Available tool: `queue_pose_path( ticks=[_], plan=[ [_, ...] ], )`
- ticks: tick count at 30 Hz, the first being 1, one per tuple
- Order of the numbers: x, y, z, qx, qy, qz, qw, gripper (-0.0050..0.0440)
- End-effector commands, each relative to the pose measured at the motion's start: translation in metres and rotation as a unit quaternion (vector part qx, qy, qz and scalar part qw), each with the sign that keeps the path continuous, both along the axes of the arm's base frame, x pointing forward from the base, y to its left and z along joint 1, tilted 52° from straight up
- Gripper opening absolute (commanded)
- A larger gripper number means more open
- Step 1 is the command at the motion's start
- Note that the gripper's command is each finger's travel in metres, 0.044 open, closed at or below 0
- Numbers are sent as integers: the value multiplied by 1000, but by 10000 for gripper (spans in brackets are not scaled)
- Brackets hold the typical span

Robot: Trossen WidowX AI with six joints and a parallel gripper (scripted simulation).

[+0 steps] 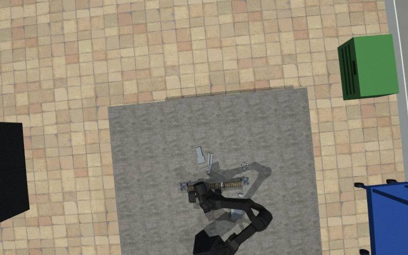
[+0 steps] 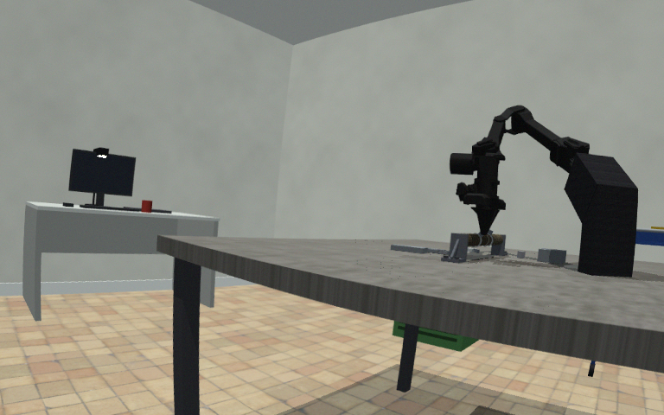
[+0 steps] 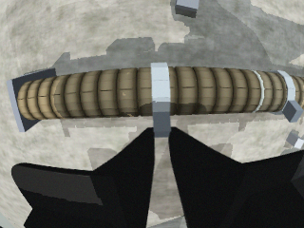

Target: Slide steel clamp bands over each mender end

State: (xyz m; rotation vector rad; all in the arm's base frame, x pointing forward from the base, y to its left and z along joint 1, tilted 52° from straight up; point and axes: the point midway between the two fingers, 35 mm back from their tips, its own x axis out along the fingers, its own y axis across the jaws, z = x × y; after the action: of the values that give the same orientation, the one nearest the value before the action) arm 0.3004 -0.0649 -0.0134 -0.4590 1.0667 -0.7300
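Gripper [image 3: 161, 132] pinched on a clamp band [image 3: 160, 89], hose [image 3: 114, 91] lying across the grey table [image 2: 303, 273].

Tan tiled floor, pale walls; a white desk [image 2: 98, 227] with a monitor [image 2: 101, 172] stands well apart. Green crate [image 1: 369, 66] and blue cart [image 1: 388, 216] on the floor, contents not visible. Ribbed tan hose spans two grey end brackets; jaws narrow, holding the band left of mid-hose. Second band [image 3: 257, 90] sits just right of mid-hose.
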Motion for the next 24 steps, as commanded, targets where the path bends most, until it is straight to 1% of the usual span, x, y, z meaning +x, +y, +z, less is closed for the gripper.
queue_pose_path(
  ticks=[1, 24],
  plan=[
    [-1, -3, 3, 2, -1, 0, 1000, 0],
    [-7, -16, 16, 2, -1, 0, 1000, 0]
  ],
)
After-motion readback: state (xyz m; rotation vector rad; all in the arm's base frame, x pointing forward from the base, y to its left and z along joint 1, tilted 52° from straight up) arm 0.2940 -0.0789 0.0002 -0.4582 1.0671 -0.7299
